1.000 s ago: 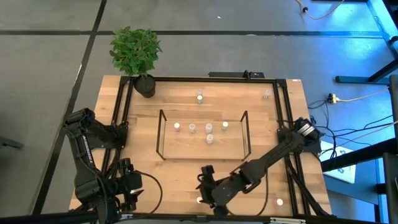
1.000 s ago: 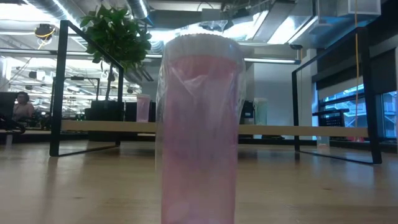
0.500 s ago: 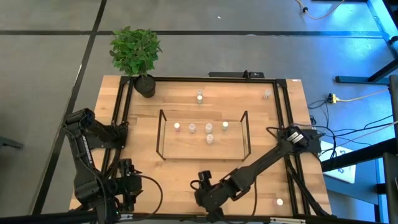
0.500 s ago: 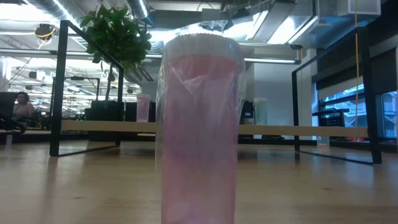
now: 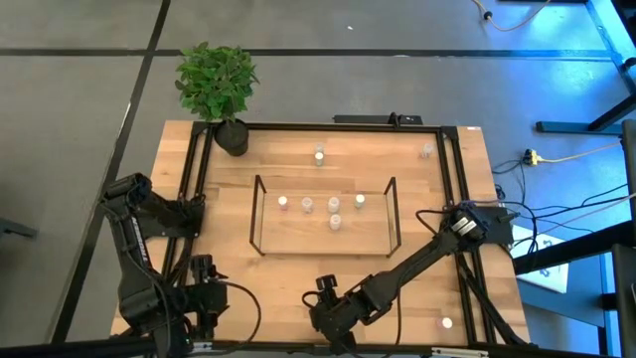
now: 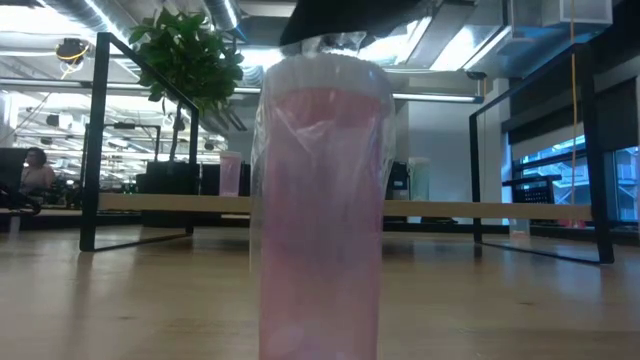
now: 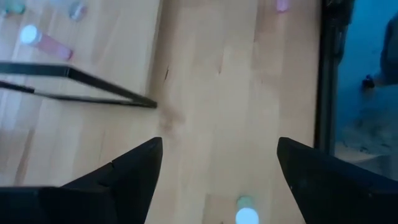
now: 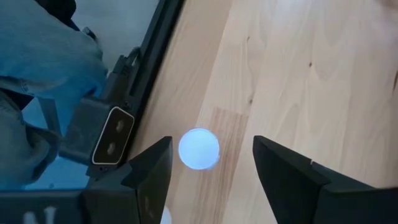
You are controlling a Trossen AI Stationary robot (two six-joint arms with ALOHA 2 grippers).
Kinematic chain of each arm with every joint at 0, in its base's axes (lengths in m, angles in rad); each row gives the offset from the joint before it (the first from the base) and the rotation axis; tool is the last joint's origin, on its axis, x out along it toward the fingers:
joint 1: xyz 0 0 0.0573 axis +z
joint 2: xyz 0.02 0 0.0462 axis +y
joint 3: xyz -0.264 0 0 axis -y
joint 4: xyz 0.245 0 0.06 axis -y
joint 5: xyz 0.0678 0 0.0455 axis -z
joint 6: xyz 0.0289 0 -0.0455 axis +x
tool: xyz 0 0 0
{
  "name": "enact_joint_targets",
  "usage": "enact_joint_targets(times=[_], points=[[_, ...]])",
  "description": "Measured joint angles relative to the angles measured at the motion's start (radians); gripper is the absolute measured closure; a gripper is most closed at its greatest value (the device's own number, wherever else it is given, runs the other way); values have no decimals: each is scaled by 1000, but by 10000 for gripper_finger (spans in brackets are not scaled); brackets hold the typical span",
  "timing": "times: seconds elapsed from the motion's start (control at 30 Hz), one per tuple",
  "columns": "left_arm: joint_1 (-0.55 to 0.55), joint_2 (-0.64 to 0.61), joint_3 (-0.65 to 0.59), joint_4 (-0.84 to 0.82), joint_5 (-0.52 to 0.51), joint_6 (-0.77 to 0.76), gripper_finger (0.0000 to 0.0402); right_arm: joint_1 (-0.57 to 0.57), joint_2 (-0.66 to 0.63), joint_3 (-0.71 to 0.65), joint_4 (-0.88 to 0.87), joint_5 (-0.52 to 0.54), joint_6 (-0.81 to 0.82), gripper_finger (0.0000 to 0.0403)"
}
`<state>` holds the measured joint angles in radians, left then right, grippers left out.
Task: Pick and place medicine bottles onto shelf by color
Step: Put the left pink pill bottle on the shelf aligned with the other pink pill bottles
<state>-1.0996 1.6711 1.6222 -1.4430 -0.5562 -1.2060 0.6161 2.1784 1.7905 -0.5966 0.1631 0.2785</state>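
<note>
From above, the right end effector (image 5: 326,320) reaches low over the counter's (image 5: 298,278) front edge, while the left end effector (image 5: 204,308) waits at the front-left corner; five medicine bottles (image 5: 334,222) stand inside the shelf (image 5: 256,214). At counter height, a pink bottle (image 6: 320,210) fills the middle, a dark shape just above its cap. The right wrist shows spread, empty fingers (image 8: 149,168) flanking a white cap (image 8: 199,149); the left wrist's fingers (image 7: 134,168) gape too, holding nothing.
</note>
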Motion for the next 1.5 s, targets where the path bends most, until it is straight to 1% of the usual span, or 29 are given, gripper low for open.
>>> enact_joint_targets(times=[0.17, 0.3, 0.53, 1.03, 1.27, 1.5], points=[[0, 0, 0, 138, -14, 171, 90, 3, 0, 0, 0, 0, -3, 178], [0, 0, 0, 197, -14, 245, 90, 3, 0, 0, 3, 0, 0, 178], [0, 0, 0, 198, -13, 248, 90, 15, 34, -1, 40, 0, -35, 178], [0, 0, 0, 198, -11, 248, 90, 15, 35, -2, 55, 1, -79, 178], [0, 0, 0, 199, -11, 248, 90, 15, 35, -55, 95, 1, -78, 178], [0, 0, 0, 199, -11, 247, 90, 12, 35, -61, 108, 2, -81, 178]])
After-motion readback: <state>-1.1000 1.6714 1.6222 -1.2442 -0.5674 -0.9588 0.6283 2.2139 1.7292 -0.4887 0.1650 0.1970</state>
